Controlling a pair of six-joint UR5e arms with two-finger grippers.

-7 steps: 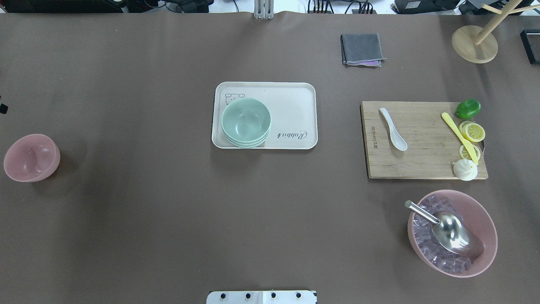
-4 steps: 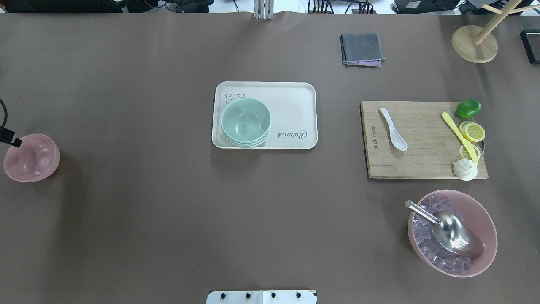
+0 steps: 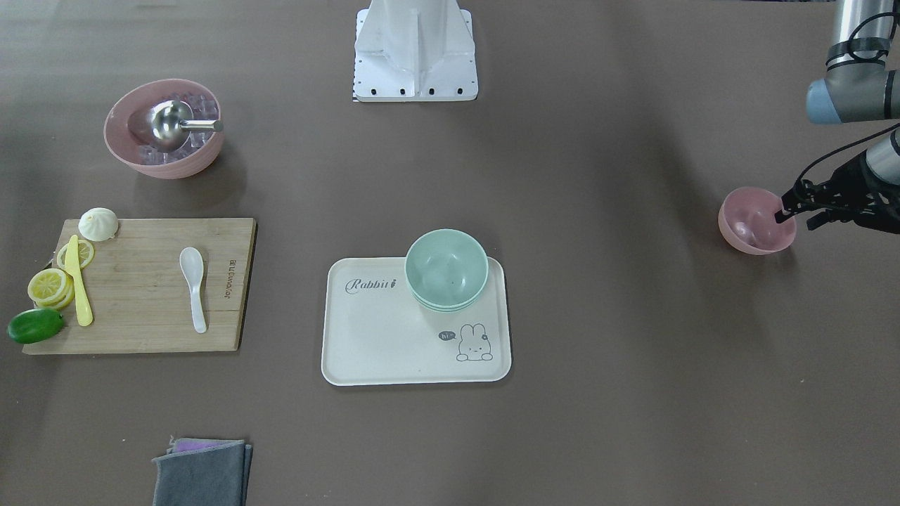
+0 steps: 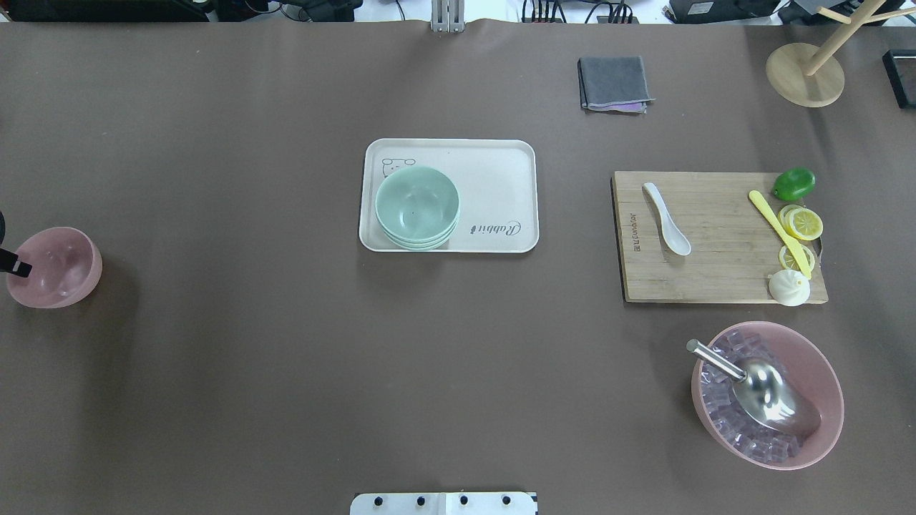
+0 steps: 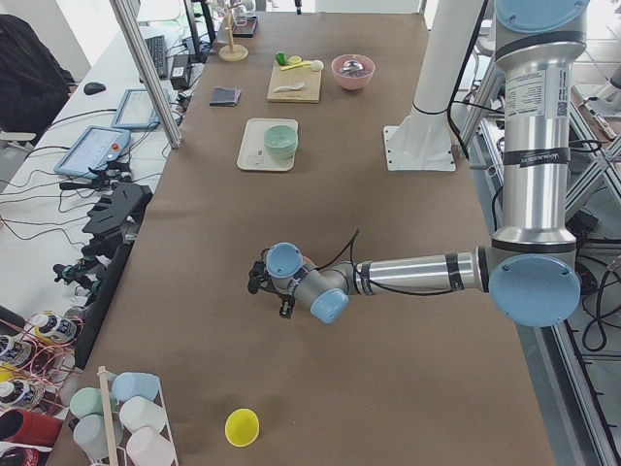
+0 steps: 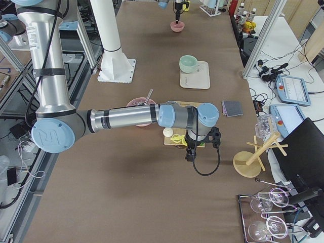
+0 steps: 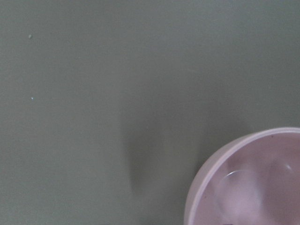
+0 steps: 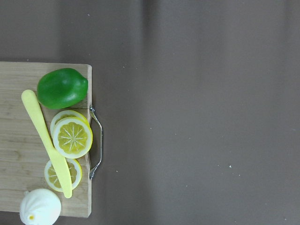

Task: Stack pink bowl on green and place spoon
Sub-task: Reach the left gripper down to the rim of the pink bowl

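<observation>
Tray (image 3: 394, 351): script word "Rabbit" printed near one corner; small speech bubble reading "hi" beside a rabbit drawing. Cutting board (image 3: 140, 309): brand mark along one short edge, illegible.

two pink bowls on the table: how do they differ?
The small pink bowl is empty; the large pink bowl holds ice cubes and a metal scoop. Small one is at the robot's far left, left tool at its rim; large one is right, beside the cutting board. Both pink, upright.
</observation>
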